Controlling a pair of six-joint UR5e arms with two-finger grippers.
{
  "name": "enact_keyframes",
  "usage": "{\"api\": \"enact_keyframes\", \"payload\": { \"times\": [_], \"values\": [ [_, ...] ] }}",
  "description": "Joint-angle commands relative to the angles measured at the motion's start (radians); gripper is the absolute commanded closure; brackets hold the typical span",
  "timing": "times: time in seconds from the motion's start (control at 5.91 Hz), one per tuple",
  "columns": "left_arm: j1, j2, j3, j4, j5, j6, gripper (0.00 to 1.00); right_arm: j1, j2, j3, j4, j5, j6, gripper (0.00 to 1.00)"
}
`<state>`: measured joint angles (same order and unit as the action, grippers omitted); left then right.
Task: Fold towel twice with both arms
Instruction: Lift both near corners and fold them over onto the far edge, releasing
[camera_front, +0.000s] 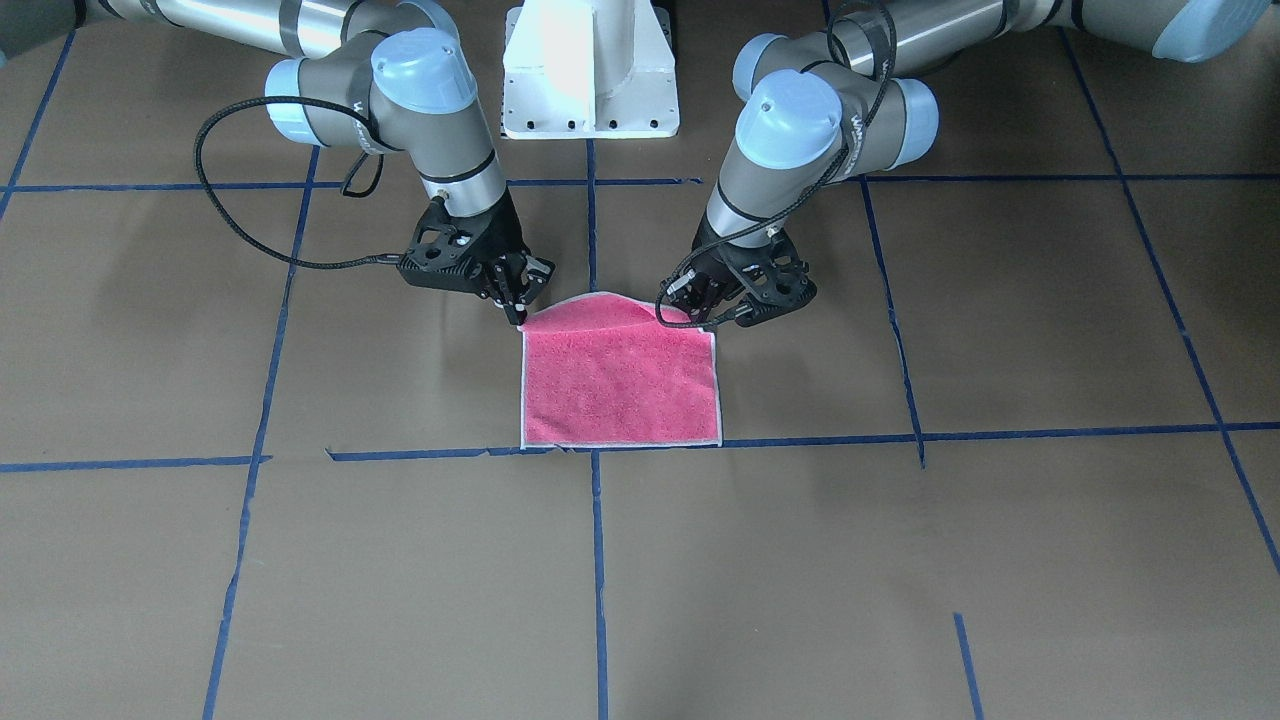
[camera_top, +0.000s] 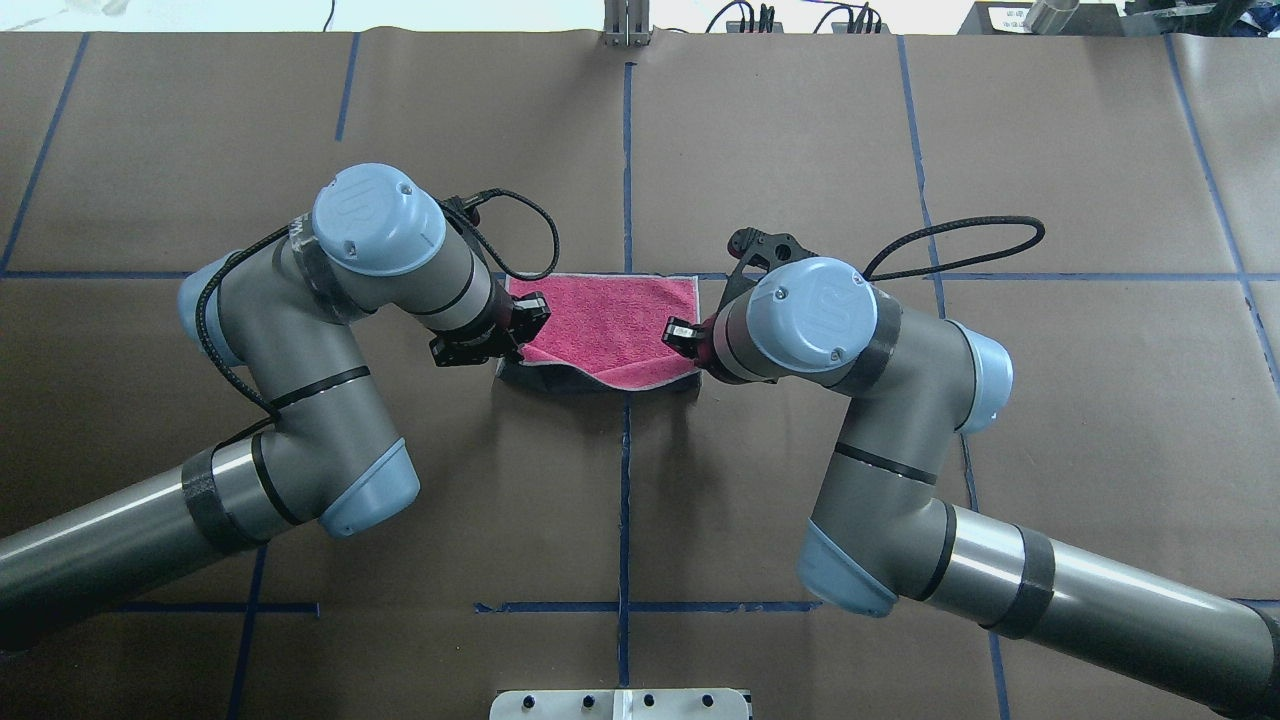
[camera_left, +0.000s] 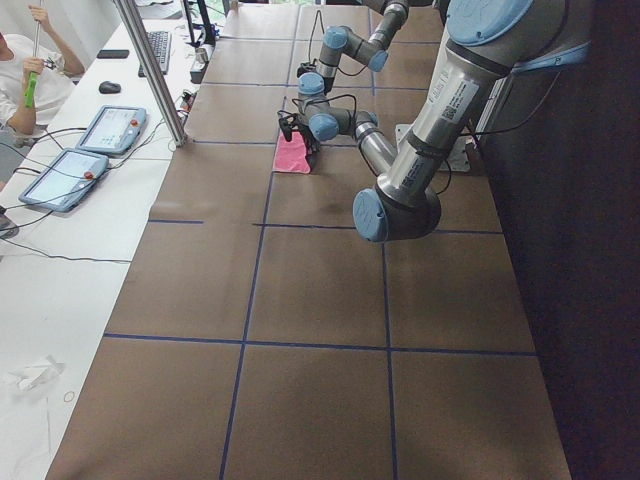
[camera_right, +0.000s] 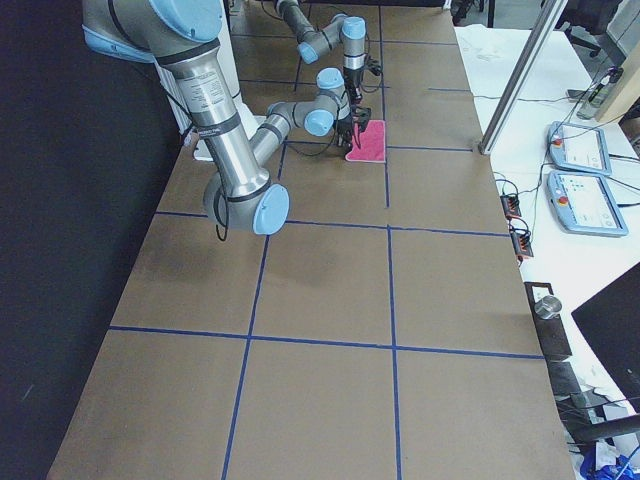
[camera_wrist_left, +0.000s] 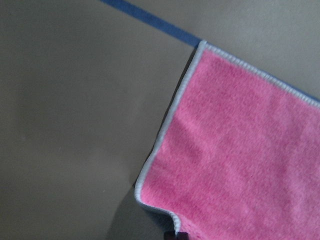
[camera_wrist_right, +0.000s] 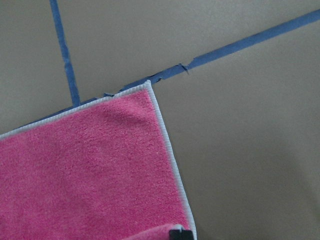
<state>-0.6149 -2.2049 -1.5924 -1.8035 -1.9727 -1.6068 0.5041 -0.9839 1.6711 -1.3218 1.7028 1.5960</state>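
Note:
The towel lies pink face up on the brown table, with its far edge along a blue tape line. Its edge nearest the robot is raised and curls over, and the dark grey underside shows beneath it. My left gripper is shut on one raised corner. My right gripper is shut on the other. The left wrist view shows the towel below a dark fingertip. The right wrist view shows the towel in the same way. The towel appears small in the side views.
The white pedestal base stands behind the towel on the robot's side. Blue tape lines grid the brown table. A metal post and a desk with tablets and an operator lie beyond the far edge.

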Motion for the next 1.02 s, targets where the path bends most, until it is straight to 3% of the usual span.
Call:
{"api": "enact_keyframes", "payload": {
  "times": [0.0, 0.17, 0.51, 0.68, 0.85],
  "values": [
    [-0.034, -0.018, 0.087, -0.071, 0.0, -0.001, 0.99, 0.046, 0.054, -0.095, 0.048, 0.003, -0.004, 0.98],
    [-0.051, -0.028, 0.095, -0.071, 0.0, -0.001, 0.99, 0.062, 0.071, -0.199, 0.182, 0.003, -0.004, 0.98],
    [-0.068, -0.073, 0.142, -0.073, 0.0, -0.001, 0.99, 0.094, 0.154, -0.321, 0.208, 0.006, -0.005, 0.98],
    [-0.078, -0.123, 0.246, -0.109, 0.0, 0.001, 0.98, 0.117, 0.175, -0.361, 0.208, 0.011, -0.007, 0.98],
    [-0.1, -0.131, 0.347, -0.196, 0.001, -0.001, 0.83, 0.14, 0.176, -0.372, 0.208, 0.009, -0.004, 0.92]
  ]
}}
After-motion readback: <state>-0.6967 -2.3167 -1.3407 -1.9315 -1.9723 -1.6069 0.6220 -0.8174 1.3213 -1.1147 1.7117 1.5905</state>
